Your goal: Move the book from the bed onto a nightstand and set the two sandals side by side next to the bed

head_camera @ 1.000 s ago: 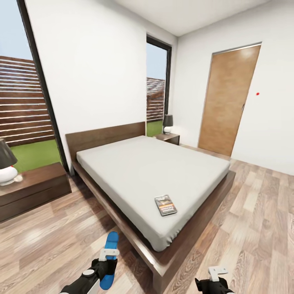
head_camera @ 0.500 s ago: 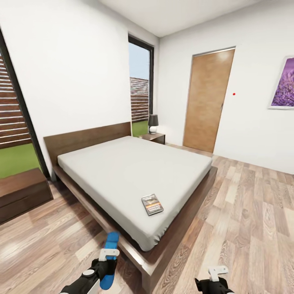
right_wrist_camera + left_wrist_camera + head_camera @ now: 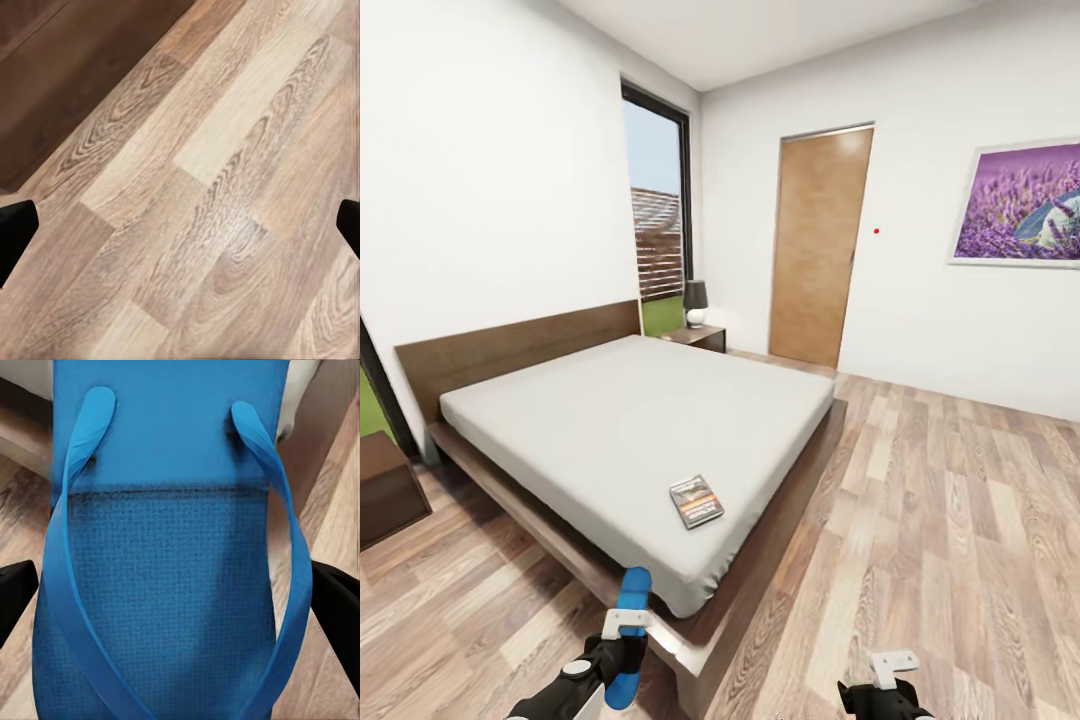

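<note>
Right now my left end effector (image 3: 622, 640) is clamped on one blue sandal (image 3: 630, 635), its long axis pointing away from me toward the near corner of the bed (image 3: 510, 482), while my right end effector (image 3: 888, 672) hangs empty and spread over bare floor (image 3: 960, 520). The book (image 3: 696, 501) lies flat on the mattress ahead, slightly right of the sandal and roughly between both arms. Its orange band carries white lettering too small to read.
</note>
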Tool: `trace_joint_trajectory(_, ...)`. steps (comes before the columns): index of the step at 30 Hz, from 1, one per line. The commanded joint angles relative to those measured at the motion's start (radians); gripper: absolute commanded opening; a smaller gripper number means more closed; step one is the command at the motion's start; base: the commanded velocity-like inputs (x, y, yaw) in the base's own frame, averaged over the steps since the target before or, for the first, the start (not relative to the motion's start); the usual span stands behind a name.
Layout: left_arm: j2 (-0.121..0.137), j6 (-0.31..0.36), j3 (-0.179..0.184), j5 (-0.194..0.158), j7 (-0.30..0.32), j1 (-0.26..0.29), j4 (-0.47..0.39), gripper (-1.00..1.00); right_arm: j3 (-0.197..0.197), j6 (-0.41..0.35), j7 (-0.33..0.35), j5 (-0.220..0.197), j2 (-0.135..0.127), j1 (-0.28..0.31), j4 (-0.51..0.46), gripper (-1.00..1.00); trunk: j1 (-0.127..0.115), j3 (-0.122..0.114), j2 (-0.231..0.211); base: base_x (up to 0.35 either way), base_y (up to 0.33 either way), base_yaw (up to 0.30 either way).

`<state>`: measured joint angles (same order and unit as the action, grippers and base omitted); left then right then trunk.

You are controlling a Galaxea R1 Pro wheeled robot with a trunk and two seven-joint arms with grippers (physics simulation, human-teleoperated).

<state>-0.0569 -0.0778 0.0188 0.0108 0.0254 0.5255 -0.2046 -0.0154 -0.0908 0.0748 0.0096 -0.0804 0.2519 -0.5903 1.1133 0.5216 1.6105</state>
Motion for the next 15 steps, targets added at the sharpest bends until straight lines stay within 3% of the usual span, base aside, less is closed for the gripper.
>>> trace_joint_trajectory(1, 0.0, -0.003, 0.002, 0.001, 0.0, 0.001, 0.001, -1.0, -0.001, -0.006, 0.002, 0.001, 0.0, 0.0, -0.002, 1.0, 0.0, 0.001, 0.001, 0.0, 0.0, -0.274)
trace_joint_trajectory(15, 0.0, -0.004, 0.003, 0.001, -0.001, 0.001, 0.001, -1.0, -0.002, -0.006, 0.002, 0.001, 0.001, 0.0, -0.001, 1.0, 0.0, 0.001, 0.001, 0.0, 0.0, -0.274)
